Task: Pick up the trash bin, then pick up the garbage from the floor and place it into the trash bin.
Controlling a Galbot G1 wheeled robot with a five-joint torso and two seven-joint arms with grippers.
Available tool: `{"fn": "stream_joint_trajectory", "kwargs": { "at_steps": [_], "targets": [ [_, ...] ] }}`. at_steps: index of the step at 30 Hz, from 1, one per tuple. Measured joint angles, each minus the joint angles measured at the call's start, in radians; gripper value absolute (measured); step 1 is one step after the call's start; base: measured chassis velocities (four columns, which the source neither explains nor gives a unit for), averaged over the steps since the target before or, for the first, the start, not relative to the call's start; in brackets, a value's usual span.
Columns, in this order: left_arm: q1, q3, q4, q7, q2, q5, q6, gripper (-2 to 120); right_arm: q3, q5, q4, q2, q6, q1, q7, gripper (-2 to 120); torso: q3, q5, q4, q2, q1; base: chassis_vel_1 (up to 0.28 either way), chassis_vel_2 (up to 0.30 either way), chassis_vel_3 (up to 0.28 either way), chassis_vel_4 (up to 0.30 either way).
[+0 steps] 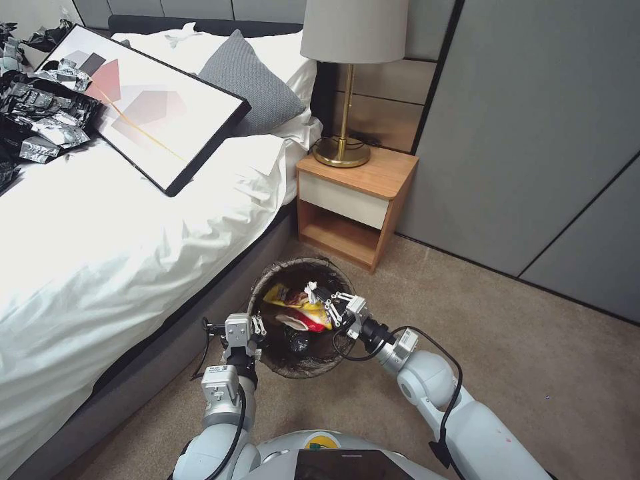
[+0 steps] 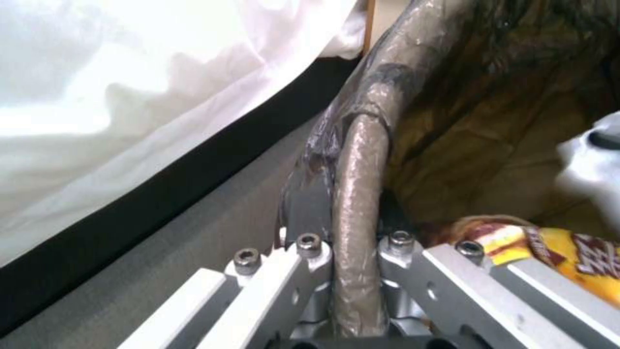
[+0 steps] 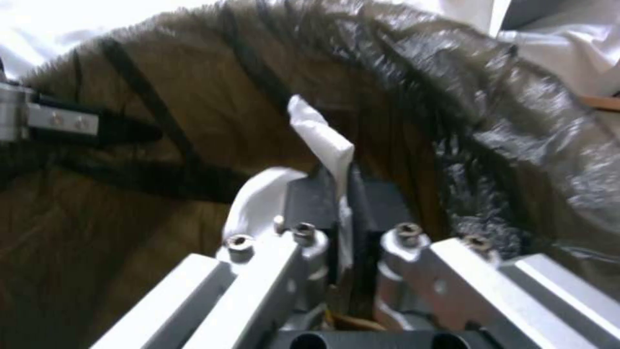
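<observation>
The trash bin (image 1: 267, 283), a round bucket with a dark liner bag over its rim, hangs just off the carpet beside the bed. My left gripper (image 1: 257, 329) is shut on its left rim (image 2: 359, 160), one finger on each side of the rim. Over the bin's mouth, my right gripper (image 1: 320, 298) is shut on a white tissue wad (image 3: 321, 136). The wad sticks up from between the fingers (image 3: 309, 194). A yellow snack packet (image 1: 301, 307) and a red-and-white wrapper (image 1: 301, 324) lie inside the bin. The packet (image 2: 575, 264) also shows in the left wrist view.
The white bed (image 1: 113, 233) runs along the bin's left, carrying a framed picture (image 1: 143, 107) and a heap of black and silver sheeting (image 1: 40, 113). A wooden nightstand (image 1: 353, 200) with a lamp (image 1: 347, 80) stands just behind the bin. Open carpet (image 1: 520, 347) lies to the right.
</observation>
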Motion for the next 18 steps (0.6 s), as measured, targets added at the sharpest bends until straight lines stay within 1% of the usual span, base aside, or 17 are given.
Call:
{"fn": "stream_joint_trajectory", "kwargs": {
  "at_steps": [2, 5, 6, 7, 8, 10, 11, 12, 13, 14, 15, 16, 17, 18],
  "targets": [
    [0.000, 0.000, 0.000, 0.000, 0.000, 0.000, 0.000, 0, -0.001, -0.001, -0.001, 0.001, 0.000, 0.000, 0.000, 12, 0.000, 0.0000, 0.0000, 0.000, 0.000, 0.000, 0.000, 0.000, 0.000],
    [0.000, 0.000, 0.000, 0.000, 0.000, 0.000, 0.000, 0, -0.013, -0.019, -0.004, 0.009, -0.001, -0.003, 0.008, 30, 0.000, 0.0000, -0.0001, 0.000, 0.000, 0.000, 0.000, 0.000, 0.000],
    [0.000, 0.000, 0.000, 0.000, 0.000, 0.000, 0.000, 0, -0.013, -0.019, -0.004, 0.009, -0.001, -0.003, 0.008, 30, 0.000, 0.0000, -0.0001, 0.000, 0.000, 0.000, 0.000, 0.000, 0.000],
    [0.000, 0.000, 0.000, 0.000, 0.000, 0.000, 0.000, 0, -0.017, -0.024, -0.004, 0.010, -0.001, -0.005, 0.009, 35, 0.000, 0.0001, 0.0000, 0.000, 0.000, 0.000, 0.000, 0.000, 0.000],
    [0.000, 0.000, 0.000, 0.000, 0.000, 0.000, 0.000, 0, -0.017, -0.024, -0.004, 0.010, -0.001, -0.005, 0.009, 35, 0.000, 0.0001, 0.0000, 0.000, 0.000, 0.000, 0.000, 0.000, 0.000],
    [0.000, 0.000, 0.000, 0.000, 0.000, 0.000, 0.000, 0, -0.024, -0.032, -0.004, 0.011, -0.001, -0.007, 0.009, 47, 0.000, 0.0001, -0.0001, 0.000, 0.000, 0.000, 0.000, 0.000, 0.000],
    [0.000, 0.000, 0.000, 0.000, 0.000, 0.000, 0.000, 0, -0.024, -0.032, -0.004, 0.011, -0.001, -0.007, 0.009, 47, 0.000, 0.0001, -0.0001, 0.000, 0.000, 0.000, 0.000, 0.000, 0.000],
    [0.000, 0.000, 0.000, 0.000, 0.000, 0.000, 0.000, 0, -0.025, -0.034, -0.006, 0.011, -0.001, -0.007, 0.010, 51, 0.000, 0.0001, 0.0000, 0.000, 0.000, 0.000, 0.000, 0.000, 0.000],
    [0.000, 0.000, 0.000, 0.000, 0.000, 0.000, 0.000, 0, -0.025, -0.036, -0.007, 0.012, 0.000, -0.007, 0.010, 58, 0.000, 0.0001, -0.0001, 0.000, 0.000, 0.000, 0.000, 0.000, 0.000],
    [0.000, 0.000, 0.000, 0.000, 0.000, 0.000, 0.000, 0, -0.025, -0.036, -0.007, 0.012, 0.000, -0.007, 0.010, 58, 0.000, 0.0001, -0.0001, 0.000, 0.000, 0.000, 0.000, 0.000, 0.000],
    [0.000, 0.000, 0.000, 0.000, 0.000, 0.000, 0.000, 0, -0.025, -0.037, -0.007, 0.012, 0.000, -0.007, 0.010, 64, 0.000, 0.0001, 0.0000, 0.000, 0.000, 0.000, 0.000, 0.000, 0.000],
    [0.000, 0.000, 0.000, 0.000, 0.000, 0.000, 0.000, 0, -0.025, -0.037, -0.007, 0.011, 0.000, -0.007, 0.010, 68, 0.000, 0.0000, 0.0000, 0.000, 0.000, 0.000, 0.000, 0.000, 0.000],
    [0.000, 0.000, 0.000, 0.000, 0.000, 0.000, 0.000, 0, -0.024, -0.037, -0.007, 0.010, 0.000, -0.006, 0.010, 71, 0.000, 0.0001, 0.0000, 0.000, 0.000, 0.000, 0.000, 0.000, 0.000],
    [0.000, 0.000, 0.000, 0.000, 0.000, 0.000, 0.000, 0, -0.024, -0.037, -0.007, 0.010, 0.000, -0.006, 0.010, 71, 0.000, 0.0001, 0.0000, 0.000, 0.000, 0.000, 0.000, 0.000, 0.000]
  ]
}}
